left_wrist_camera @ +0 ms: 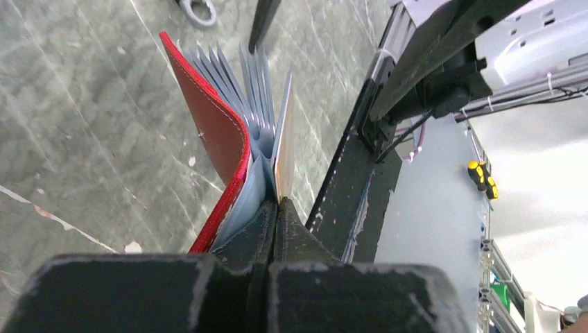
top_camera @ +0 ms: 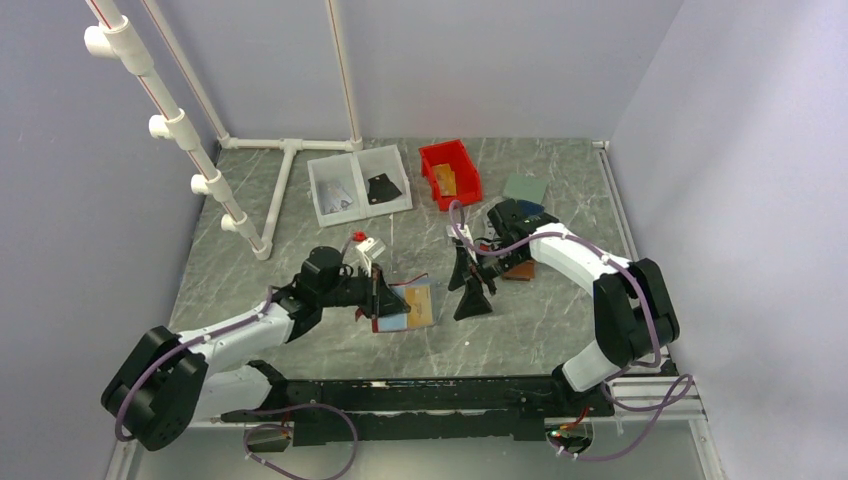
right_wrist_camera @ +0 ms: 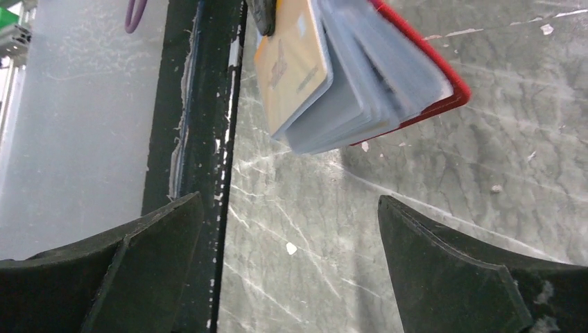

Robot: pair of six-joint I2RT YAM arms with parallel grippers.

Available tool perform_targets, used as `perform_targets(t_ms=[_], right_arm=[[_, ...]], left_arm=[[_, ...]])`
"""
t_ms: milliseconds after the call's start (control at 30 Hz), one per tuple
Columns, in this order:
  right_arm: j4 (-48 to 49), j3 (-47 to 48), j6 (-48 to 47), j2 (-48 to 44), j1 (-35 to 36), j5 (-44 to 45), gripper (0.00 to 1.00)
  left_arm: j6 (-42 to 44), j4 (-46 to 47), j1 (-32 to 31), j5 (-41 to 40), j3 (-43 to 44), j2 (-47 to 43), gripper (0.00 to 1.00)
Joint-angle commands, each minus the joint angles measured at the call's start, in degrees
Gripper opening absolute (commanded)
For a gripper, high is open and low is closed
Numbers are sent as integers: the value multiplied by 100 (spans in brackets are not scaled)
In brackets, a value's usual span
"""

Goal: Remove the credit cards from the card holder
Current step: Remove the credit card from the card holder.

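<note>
The red card holder [top_camera: 398,297] hangs open above the table, just left of centre, its pale blue-grey pocket pages [left_wrist_camera: 253,90] fanned out. My left gripper [left_wrist_camera: 277,207] is shut on the holder's inner pages at their near edge. A tan-orange credit card [right_wrist_camera: 291,62] sits in the outermost pocket, facing my right gripper. The red cover [left_wrist_camera: 215,132] curves away on the left. My right gripper [right_wrist_camera: 290,201] stands wide open just right of the holder with nothing between its fingers. It is a short way from the card's edge and not touching it. In the top view the right gripper [top_camera: 468,283] points at the holder.
A red bin [top_camera: 463,160] holding a tan card and a white two-part tray [top_camera: 320,200] stand at the back. A brown wallet [top_camera: 518,270] lies under the right arm, and a grey-green pad [top_camera: 525,188] lies behind it. A white pipe frame [top_camera: 290,150] stands at the back left.
</note>
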Motion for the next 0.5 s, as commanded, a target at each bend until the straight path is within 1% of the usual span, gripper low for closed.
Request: perform_targets(t_ms=[0, 167, 333, 467], right_arm=[[330, -18, -633, -57, -6, -162, 100], [486, -63, -461, -3, 88, -149, 100], [430, -76, -558, 199, 240, 69, 99], [121, -53, -974, 293, 310, 15, 94]], left_arm=[[592, -228, -181, 432, 280, -65, 0], [815, -200, -641, 381, 592, 306, 0], [900, -82, -851, 344, 824, 671, 0], [1007, -228, -930, 312, 933, 733, 0]])
